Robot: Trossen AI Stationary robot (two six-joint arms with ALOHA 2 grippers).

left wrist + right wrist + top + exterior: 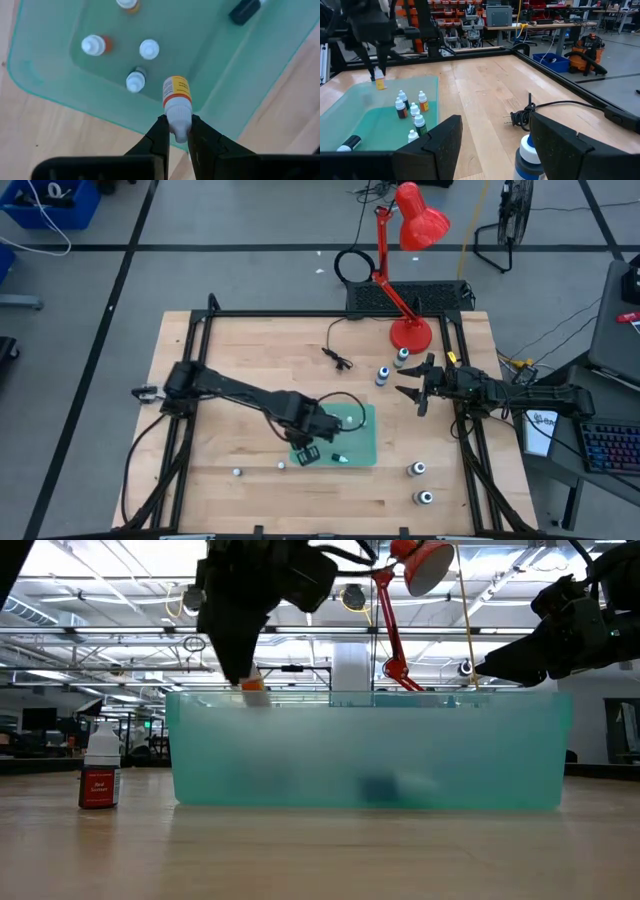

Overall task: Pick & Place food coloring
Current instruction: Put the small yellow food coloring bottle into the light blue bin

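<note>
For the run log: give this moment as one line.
left gripper: shut on yellow-labelled bottle, over green tray | right gripper: open, empty, near blue bottle

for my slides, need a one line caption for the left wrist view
Left gripper holds a yellow-labelled food coloring bottle by its white cap above the green tray.

Evenly and brightly lit from above throughout, with rows of ceiling strip lights (90,600) glaring white in the low view and only soft, faint shadows on the wooden counter (250,350) in the high view. Blurred and milky across the near wall of the green tray (370,755) in the low view, contents reduced to dim smudges. Soft and out of focus on the dark fingers (445,142) at the edge of the right wrist view, sharper farther off
</note>
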